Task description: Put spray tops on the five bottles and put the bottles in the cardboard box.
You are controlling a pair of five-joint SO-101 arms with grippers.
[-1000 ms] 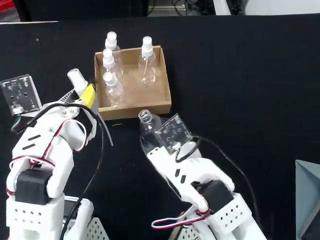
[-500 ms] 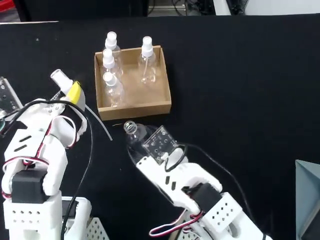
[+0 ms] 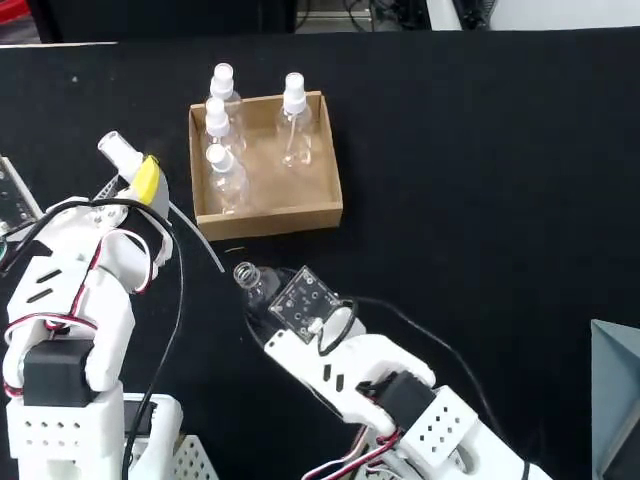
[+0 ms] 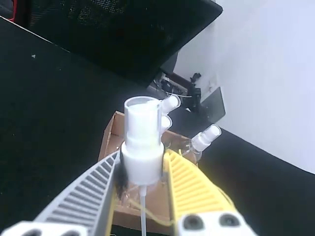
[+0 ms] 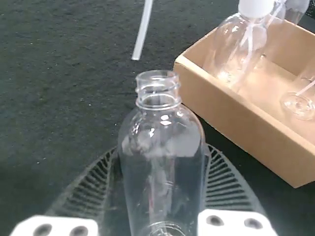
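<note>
My left gripper (image 3: 135, 175) (image 4: 141, 169) is shut on a white spray top (image 3: 119, 151) (image 4: 142, 142), held up left of the cardboard box (image 3: 318, 190); its thin tube (image 3: 195, 240) hangs down from it. My right gripper (image 3: 268, 300) (image 5: 161, 167) is shut on a clear open-necked bottle (image 3: 254, 284) (image 5: 161, 157), tilted, in front of the box. Several capped bottles (image 3: 226, 170) stand in the box (image 5: 246, 118); one of them (image 3: 293, 120) is at its back right.
The black tablecloth (image 3: 480, 160) runs wide to the right of the box. A grey object (image 3: 615, 395) sits at the right edge. Both arm bases (image 3: 60, 400) stand along the near edge of the table.
The right gripper carried the bottle left and nearer the table's front edge. The left gripper moved the spray top left, away from the box.
</note>
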